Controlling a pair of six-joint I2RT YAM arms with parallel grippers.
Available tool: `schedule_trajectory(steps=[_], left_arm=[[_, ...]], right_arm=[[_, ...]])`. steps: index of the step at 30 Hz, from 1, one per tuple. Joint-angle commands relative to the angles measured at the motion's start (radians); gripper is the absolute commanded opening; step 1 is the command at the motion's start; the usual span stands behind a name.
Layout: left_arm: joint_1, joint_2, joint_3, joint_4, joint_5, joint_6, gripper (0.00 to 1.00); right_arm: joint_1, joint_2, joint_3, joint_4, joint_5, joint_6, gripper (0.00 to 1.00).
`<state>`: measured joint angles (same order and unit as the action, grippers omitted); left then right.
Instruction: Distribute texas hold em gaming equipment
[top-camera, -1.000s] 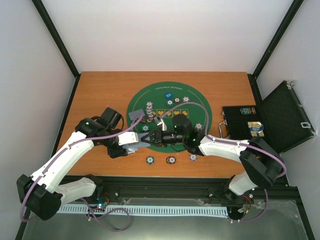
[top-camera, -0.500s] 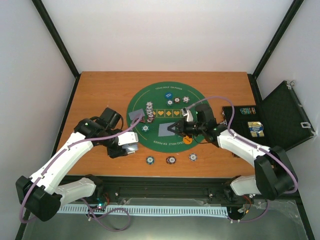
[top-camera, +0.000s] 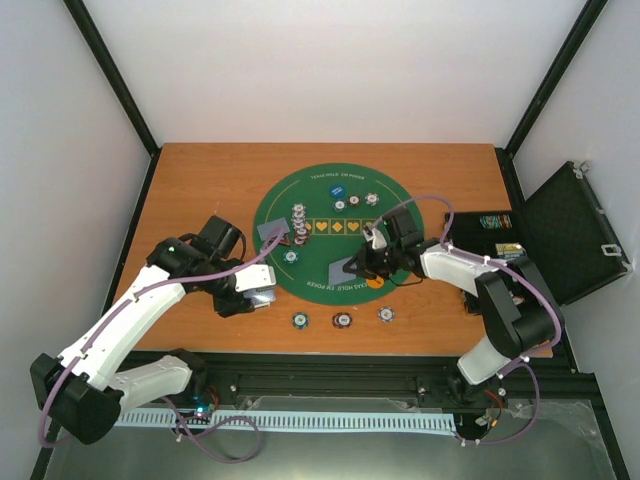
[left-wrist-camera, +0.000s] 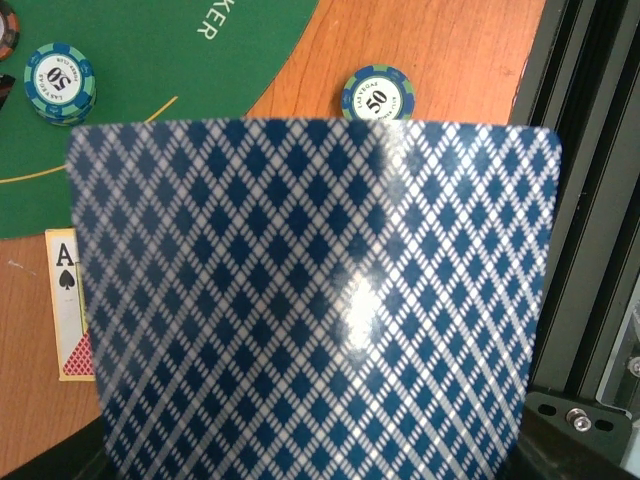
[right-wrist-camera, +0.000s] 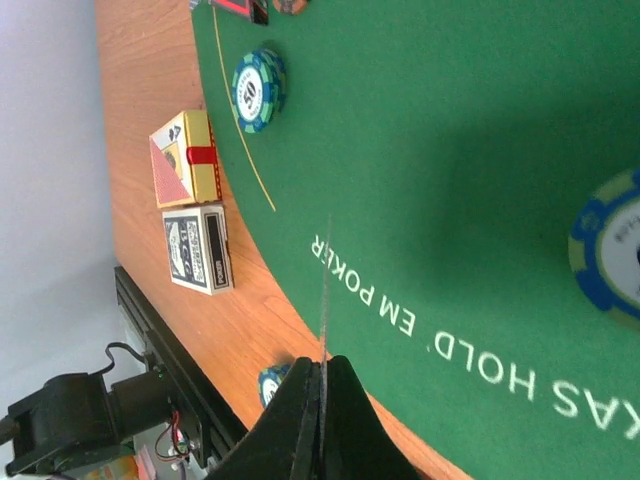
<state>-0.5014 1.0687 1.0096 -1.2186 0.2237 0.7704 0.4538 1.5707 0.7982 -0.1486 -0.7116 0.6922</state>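
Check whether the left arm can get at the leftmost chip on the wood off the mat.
Probably yes for reach: the chip lies close to the left end effector, nothing between. But it holds a deck of blue-backed cards, so a grip looks unlikely.

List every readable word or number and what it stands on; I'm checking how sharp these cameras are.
"HOLD' EM POKER": mat
"50": chip on the mat
"50": chip on the wood
"A" with a spade: pale card box
Too small to read: print on the blue card box, chip rim lettering.
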Motion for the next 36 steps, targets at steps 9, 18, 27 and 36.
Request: schedule_trajectory(steps=[9,18,27,36], left_arm=[[-0.003,-0.025,0.035,-0.033,-0.002,0.012,0.23],[-0.003,-0.017,0.037,-0.036,0.018,0.0,0.23],[-0.003,0.013,0.032,-0.019,0.035,-0.009,0.23],[-0.003,0.021,0.028,-0.015,0.042,-0.014,0.23]], right_arm=[[-0.099,0.352,0.594,-0.188,-0.001,-0.109,0.03],[-0.164,0.782,1.194,-0.361,0.056,-0.174,0.03],[-0.205,1.08,1.618,-0.395,0.05,-0.095,0.03],[-0.208,1.134,1.645,-0.408,0.099,-0.108,0.21]])
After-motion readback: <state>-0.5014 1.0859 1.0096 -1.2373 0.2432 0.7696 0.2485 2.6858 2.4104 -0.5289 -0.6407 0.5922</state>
